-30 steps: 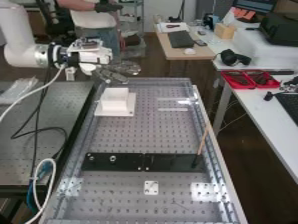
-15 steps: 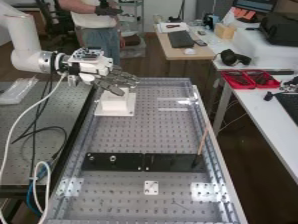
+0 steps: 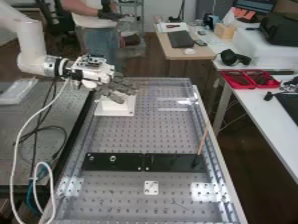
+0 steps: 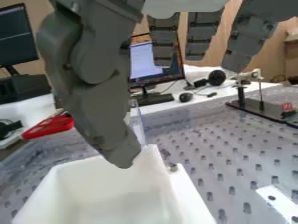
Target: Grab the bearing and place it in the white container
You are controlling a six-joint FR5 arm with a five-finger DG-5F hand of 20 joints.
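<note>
Lowered, and brought slightly nearer the high camera than in the earlier frames, is the robot hand [image 3: 97, 74], which is now seen over the white container [image 3: 117, 106]. Its fingers [image 4: 200, 40] are seen extended and apart, with the thumb [image 4: 106, 110] reaching down over the container's opening; nothing is seen to be gripped. Below, the container is seen upright on the perforated bench [image 3: 156, 135].

Well apart from the hand, towards the near end, the black plate [image 3: 174, 162] is laid across the bench. On its left part two small round pieces are seen, and the ring-like one [image 3: 113, 158] is judged likely to be the bearing, though this cannot be told for certain. If so, the bearing is yet to be fetched.

Such a piece would be expected to be stiff and hard to crush, dense for its size but light for this hand, and slippery on its smooth rim. It would best be taken by the outer rim, pinched between thumb and fingertips at opposite sides, with the pads set low. If it were caught off-centre, it could be tipped, rolled or squeezed out, so an even, moderate pinch is called for.
</note>
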